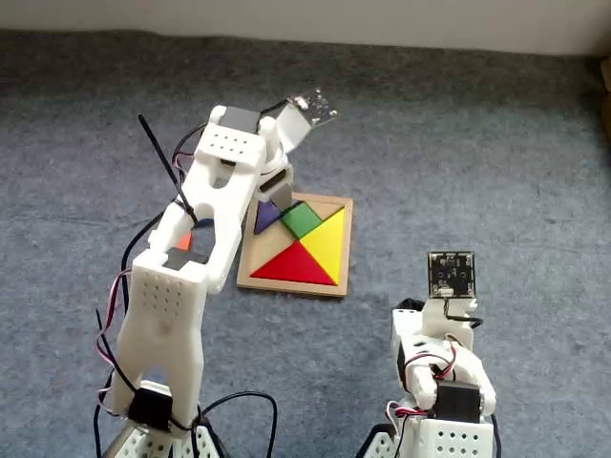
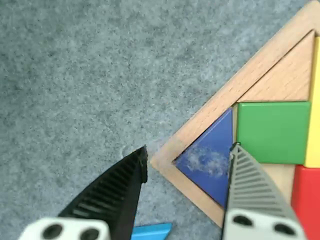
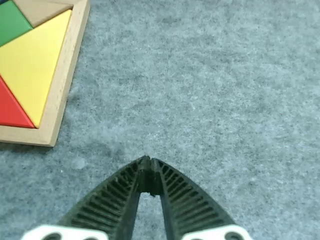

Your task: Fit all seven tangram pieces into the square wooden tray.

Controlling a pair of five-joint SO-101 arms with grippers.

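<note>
The square wooden tray point(image 1: 342, 250) lies mid-table. It holds a dark blue triangle point(image 2: 212, 155) in one corner, a green square point(image 2: 272, 132), a yellow triangle point(image 1: 327, 243) and a red triangle point(image 1: 294, 262). My left gripper point(image 2: 188, 148) hangs open astride that corner. Its black finger point(image 2: 127, 185) is over the carpet and its grey finger point(image 2: 245, 185) is over the blue triangle's edge, holding nothing. A light blue piece point(image 2: 150, 231) lies on the carpet just outside the tray. My right gripper point(image 3: 148, 161) is shut and empty above carpet, off the tray's corner point(image 3: 55, 115).
An orange piece point(image 1: 181, 239) shows through the left arm's frame, left of the tray. A bare wooden patch point(image 2: 285, 75) shows inside the tray beside the green square. The right arm point(image 1: 444, 329) sits folded at the front right. Grey carpet covers the whole table.
</note>
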